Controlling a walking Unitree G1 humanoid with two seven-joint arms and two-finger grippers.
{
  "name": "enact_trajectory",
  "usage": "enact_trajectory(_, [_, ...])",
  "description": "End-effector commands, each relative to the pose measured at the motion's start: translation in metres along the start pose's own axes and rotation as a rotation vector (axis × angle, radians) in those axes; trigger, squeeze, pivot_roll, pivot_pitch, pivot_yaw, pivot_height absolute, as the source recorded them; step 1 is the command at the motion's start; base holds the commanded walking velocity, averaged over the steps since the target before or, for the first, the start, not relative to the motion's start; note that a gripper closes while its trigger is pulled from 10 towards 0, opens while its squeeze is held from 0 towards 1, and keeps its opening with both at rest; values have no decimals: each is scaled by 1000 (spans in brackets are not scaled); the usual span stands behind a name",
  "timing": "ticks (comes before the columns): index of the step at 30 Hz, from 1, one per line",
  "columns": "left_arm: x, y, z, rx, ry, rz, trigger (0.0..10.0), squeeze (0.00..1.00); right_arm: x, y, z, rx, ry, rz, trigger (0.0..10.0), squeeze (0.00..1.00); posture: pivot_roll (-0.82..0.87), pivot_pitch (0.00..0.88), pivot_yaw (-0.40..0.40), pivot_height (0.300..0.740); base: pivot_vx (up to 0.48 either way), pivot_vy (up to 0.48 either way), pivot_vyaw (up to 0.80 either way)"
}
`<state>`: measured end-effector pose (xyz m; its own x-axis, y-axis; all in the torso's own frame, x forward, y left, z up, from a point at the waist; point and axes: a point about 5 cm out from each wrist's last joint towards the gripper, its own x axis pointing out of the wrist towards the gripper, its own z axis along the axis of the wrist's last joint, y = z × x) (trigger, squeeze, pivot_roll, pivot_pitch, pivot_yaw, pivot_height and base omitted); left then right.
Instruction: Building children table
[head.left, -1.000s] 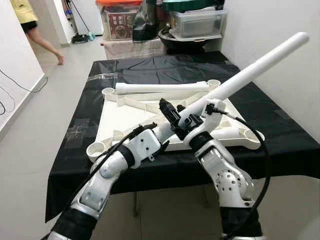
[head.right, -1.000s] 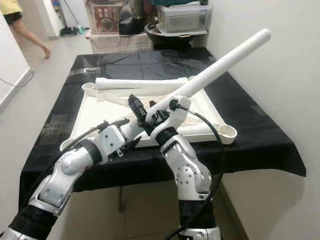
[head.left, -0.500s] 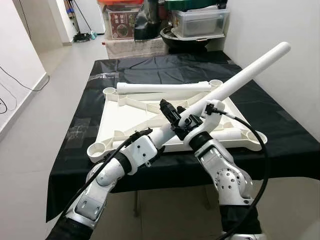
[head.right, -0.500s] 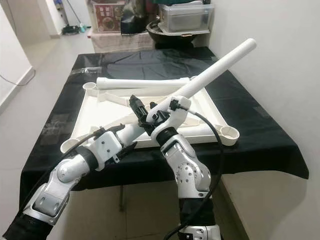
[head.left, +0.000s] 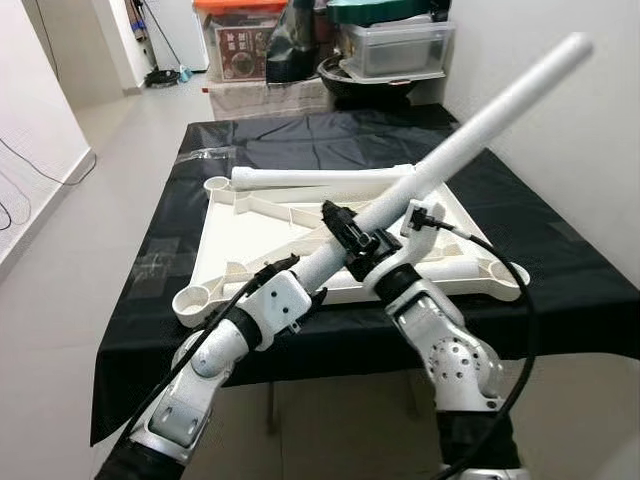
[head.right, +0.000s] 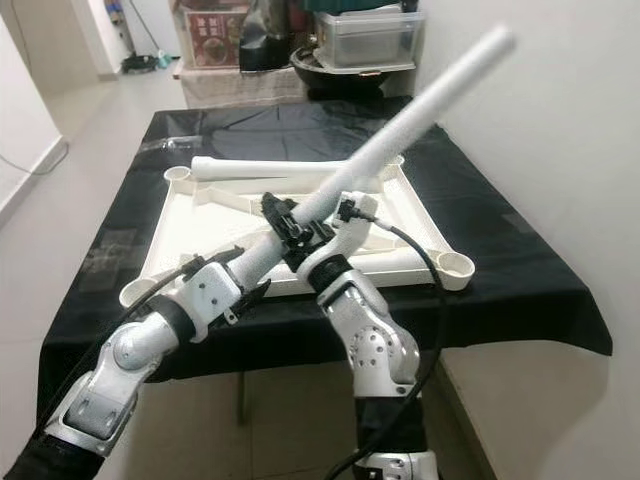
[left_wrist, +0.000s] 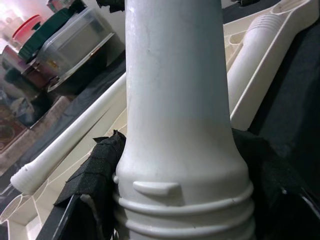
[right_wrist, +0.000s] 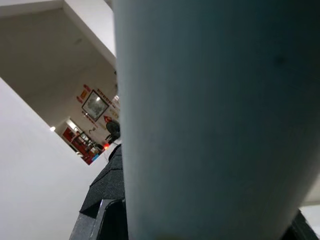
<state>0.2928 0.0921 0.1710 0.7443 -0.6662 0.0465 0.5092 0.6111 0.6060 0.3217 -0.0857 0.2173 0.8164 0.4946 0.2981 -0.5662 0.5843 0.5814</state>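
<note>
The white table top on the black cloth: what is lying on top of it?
On the upside-down table top, one white leg lies along its far edge and another near its right corner. The raised leg, held by both claws, hides part of the middle.

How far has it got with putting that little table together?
Early on. The tabletop lies upside down on the black-covered table, its corner sockets holding no legs. One white leg is in hand, held by both the left gripper and right gripper. Two more legs lie loose on the tabletop. All legs remain to fit.
</note>
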Motion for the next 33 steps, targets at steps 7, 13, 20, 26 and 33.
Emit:
enact_trajectory(7, [-5, -21, -6, -7, 34, -99, 10000, 0, 4, 3, 3, -29, 0, 20, 0, 0, 15, 0, 15, 740, 0, 0, 0])
enact_trajectory(13, [-9, -22, -21, -61, 115, -108, 10000, 1000, 7, 3, 13, -39, -31, 25, 0, 0, 11, 0, 17, 740, 0, 0, 0])
enact_trajectory(20, [-17, -17, -41, -51, 206, -88, 10000, 0, 10, 3, 27, -23, -86, 26, 0, 0, 12, 0, 18, 740, 0, 0, 0])
enact_trajectory(26, [-26, -14, -51, -148, 272, 2, 10000, 0, 7, -2, 39, -103, -119, -18, 0, 0, 15, 0, 13, 740, 0, 0, 0])
enact_trajectory(33, [-34, -17, -41, -349, 233, 170, 10000, 0, -13, -22, 40, -383, -84, -162, 10000, 0, 18, 0, 6, 740, 0, 0, 0])
